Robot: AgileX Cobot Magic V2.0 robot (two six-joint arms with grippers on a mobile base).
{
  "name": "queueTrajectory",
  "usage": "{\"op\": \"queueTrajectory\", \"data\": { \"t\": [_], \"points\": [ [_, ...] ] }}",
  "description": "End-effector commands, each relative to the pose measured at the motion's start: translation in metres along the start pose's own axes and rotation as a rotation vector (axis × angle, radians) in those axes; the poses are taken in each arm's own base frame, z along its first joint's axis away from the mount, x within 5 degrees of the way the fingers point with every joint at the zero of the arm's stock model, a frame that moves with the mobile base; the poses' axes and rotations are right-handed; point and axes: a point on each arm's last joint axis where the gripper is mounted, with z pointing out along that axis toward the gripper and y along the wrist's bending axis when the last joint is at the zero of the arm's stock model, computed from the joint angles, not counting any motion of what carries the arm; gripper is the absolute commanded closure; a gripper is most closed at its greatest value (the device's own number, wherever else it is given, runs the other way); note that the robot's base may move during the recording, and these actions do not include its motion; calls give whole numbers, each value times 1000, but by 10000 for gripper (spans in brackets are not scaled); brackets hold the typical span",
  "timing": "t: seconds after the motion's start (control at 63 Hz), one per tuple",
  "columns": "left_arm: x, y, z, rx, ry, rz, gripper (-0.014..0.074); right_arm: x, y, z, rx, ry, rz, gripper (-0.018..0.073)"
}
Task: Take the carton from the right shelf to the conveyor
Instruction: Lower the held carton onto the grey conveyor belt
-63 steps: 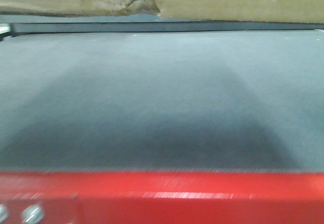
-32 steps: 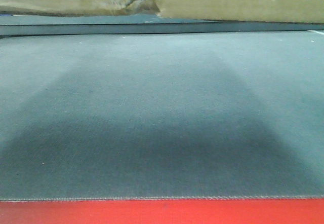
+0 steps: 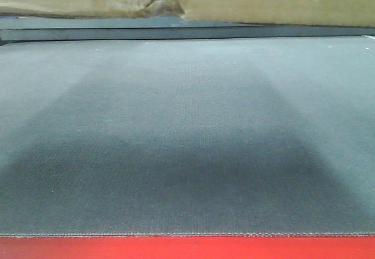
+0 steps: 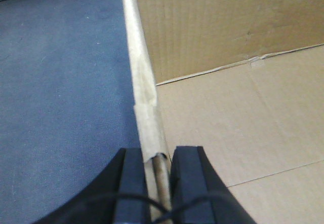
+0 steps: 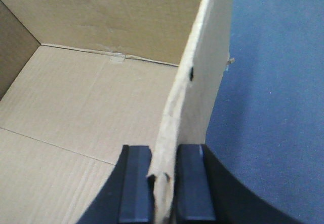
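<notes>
Clamping carton (image 4: 228, 122) walls, both grippers (image 4: 158, 169) (image 5: 163, 169) hang over conveyor (image 3: 187, 124)

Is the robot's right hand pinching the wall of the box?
Yes, the right gripper is shut on the thin side wall of the carton, clamping it from inside and outside.

One tan corrugated cardboard carton (image 4: 243, 133), one grey-blue woven conveyor belt (image 3: 187, 124). Two black left fingers (image 4: 132, 183), two black right fingers (image 5: 135, 183).
</notes>
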Motion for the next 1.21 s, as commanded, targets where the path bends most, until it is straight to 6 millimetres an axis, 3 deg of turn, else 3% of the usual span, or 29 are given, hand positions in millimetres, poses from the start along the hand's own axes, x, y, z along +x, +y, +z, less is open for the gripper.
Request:
{"op": "queueTrajectory", "data": {
  "t": [0.0,0.889,1.063,1.19],
  "points": [
    [-2,15,-8,-117,-35,37,613,-3,-2,-7,34,-46,-28,625],
    [-2,14,-8,-103,-29,29,613,-5,-2,-7,34,-72,-28,625],
    [-7,9,10,-33,-40,-26,613,-13,-4,1,36,-115,-26,625],
    [-13,15,35,-20,-39,-97,613,-20,-9,23,42,-104,-17,625]
  ]
}}
